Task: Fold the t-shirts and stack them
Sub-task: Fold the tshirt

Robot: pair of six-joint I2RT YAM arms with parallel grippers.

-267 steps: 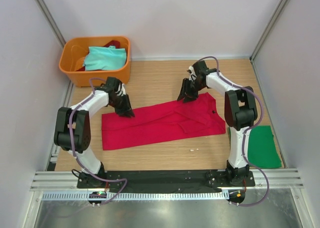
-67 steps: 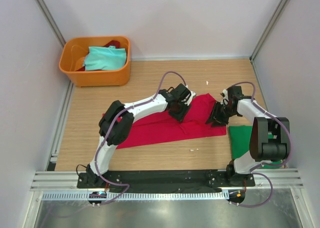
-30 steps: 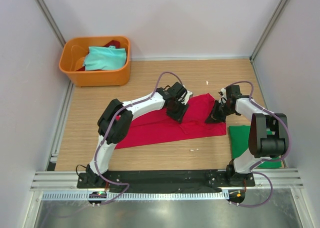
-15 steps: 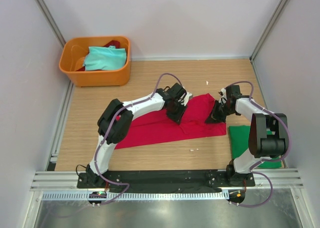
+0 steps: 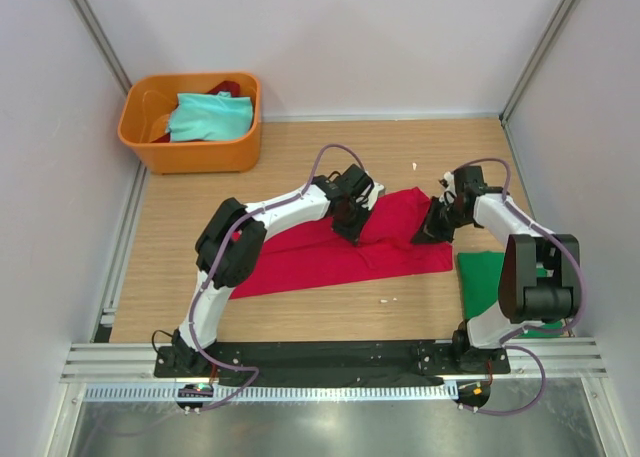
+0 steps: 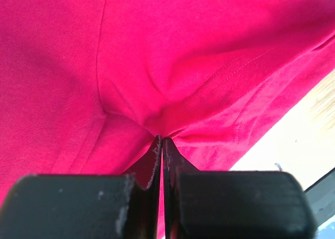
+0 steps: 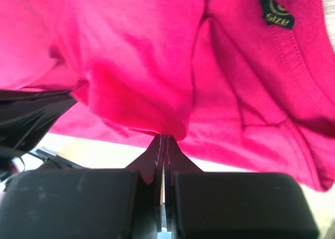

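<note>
Pinching the red shirt near its middle, the left tool is clamped shut on a fold of cloth. The right tool is likewise closed tight on a bunched fold at the shirt's right end. The shirt lies across the middle of the tabletop, a green shirt just beside it on the right, a teal shirt in the orange tub.
</note>
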